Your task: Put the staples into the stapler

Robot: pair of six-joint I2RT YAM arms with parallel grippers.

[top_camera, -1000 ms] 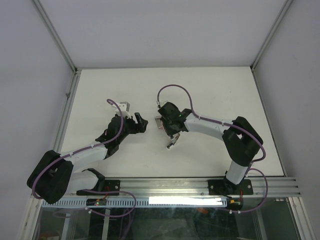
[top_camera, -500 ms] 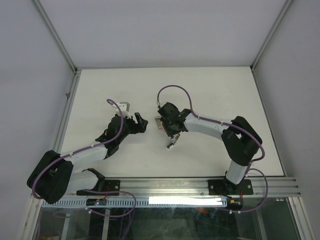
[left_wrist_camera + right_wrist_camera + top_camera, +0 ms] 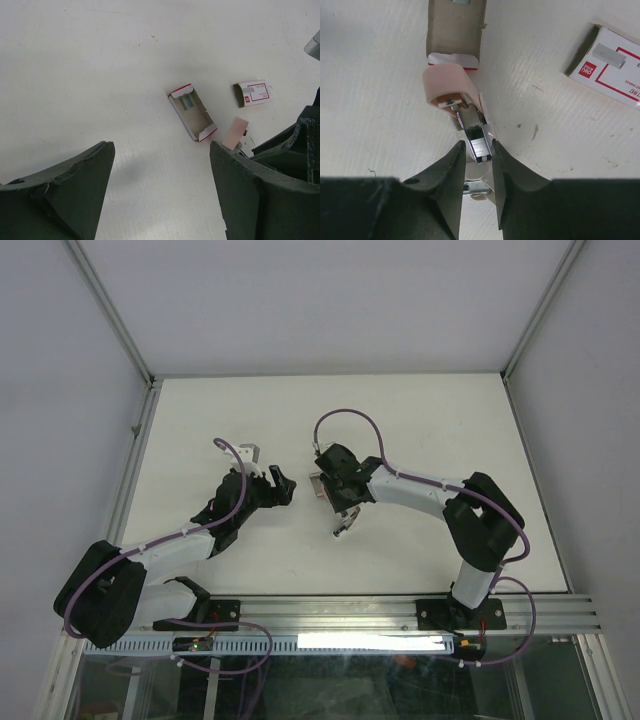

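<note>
The stapler (image 3: pixel 451 86) lies hinged open on the table, pink half far, its metal channel (image 3: pixel 477 142) holding a silvery strip of staples. My right gripper (image 3: pixel 476 156) straddles that channel, jaws a little apart, with a small gap on the left side. The staples box tray (image 3: pixel 454 30) lies just beyond the stapler, and its red-and-white sleeve (image 3: pixel 615 67) with a loose strip (image 3: pixel 609 55) lies to the right. From above, the right gripper (image 3: pixel 345 512) is over the stapler (image 3: pixel 343 527). My left gripper (image 3: pixel 160 195) is wide open and empty, short of the tray (image 3: pixel 192 112).
From the left wrist I see the sleeve (image 3: pixel 253 93), the pink stapler half (image 3: pixel 235 132) and the right arm's dark gripper body (image 3: pixel 285 150) crowded together. A small metal bracket (image 3: pixel 250 452) sits behind the left arm. Walls and a rail (image 3: pixel 400 612) bound the table.
The right gripper's jaws have spread slightly around the stapler's channel. The left arm has stayed still.
</note>
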